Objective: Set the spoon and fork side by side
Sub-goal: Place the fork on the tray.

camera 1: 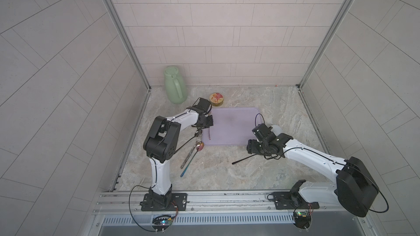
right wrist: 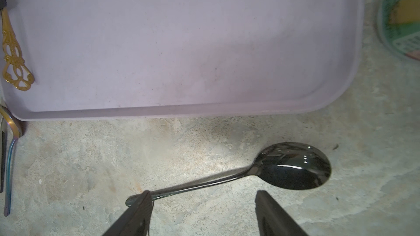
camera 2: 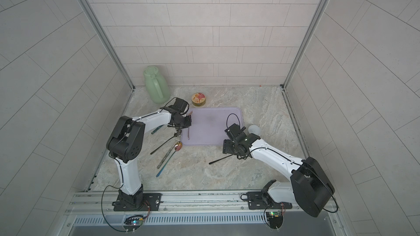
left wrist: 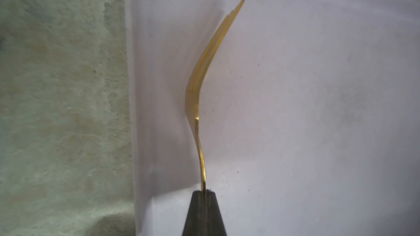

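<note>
One each of tray [camera 1: 231, 123], jug [camera 1: 175, 87], can [camera 1: 216, 98], gold fork [left wrist: 200, 76].

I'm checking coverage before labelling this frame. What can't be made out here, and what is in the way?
Black spoon: bowl hidden under the right end effector in both top views.
Gold fork: handle hidden behind the left end effector in the left wrist view.
Green-and-yellow labelled item: blurred, cut by the edge in the right wrist view.

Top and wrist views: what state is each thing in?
Left gripper, shut on gold fork.
Gold fork, held edge-on over tray.
Right gripper, open, above black spoon.
Black spoon, lying on counter, ungripped.
Jug, upright, lid shut.
</note>
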